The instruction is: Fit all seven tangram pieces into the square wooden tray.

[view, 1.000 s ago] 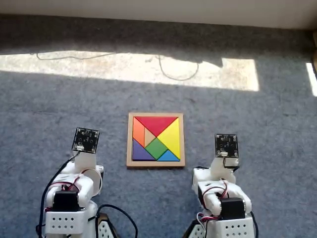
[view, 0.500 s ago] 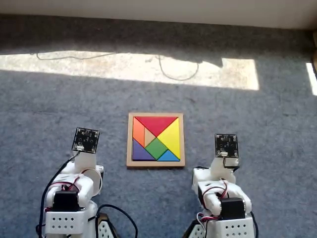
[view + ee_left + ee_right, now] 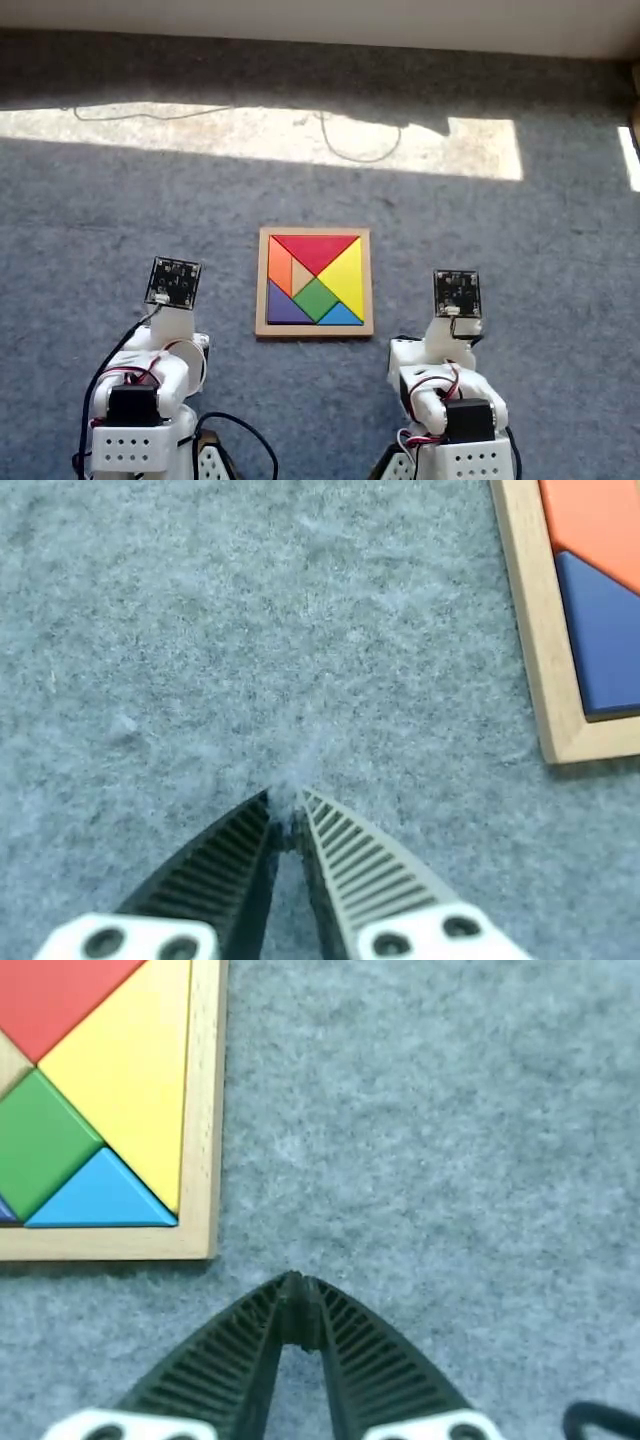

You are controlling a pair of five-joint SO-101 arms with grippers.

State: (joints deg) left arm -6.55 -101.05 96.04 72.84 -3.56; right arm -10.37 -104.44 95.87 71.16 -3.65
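The square wooden tray point(image 3: 263, 282) lies flat on the grey tabletop point(image 3: 520, 260), between the two arms and just ahead of them. Being square, it has no long axis, and its rims run nearly parallel to the arm row. All seven pieces are seated inside.

- The red triangle point(image 3: 315, 250) has its long edge on the far rim and its apex pointing to the centre.
- The yellow triangle point(image 3: 348, 280) has its long edge on the right rim.

The left gripper point(image 3: 285, 805) hovers over bare tabletop beside the tray's left rim point(image 3: 530, 630). Its fingers point(image 3: 350, 850) are nearly touching and empty. The right gripper point(image 3: 297, 1285) sits off the near right corner point(image 3: 207, 1110), with its fingers point(image 3: 240, 1350) pressed together and empty. Both wrist views cut the tray off at the frame edge.
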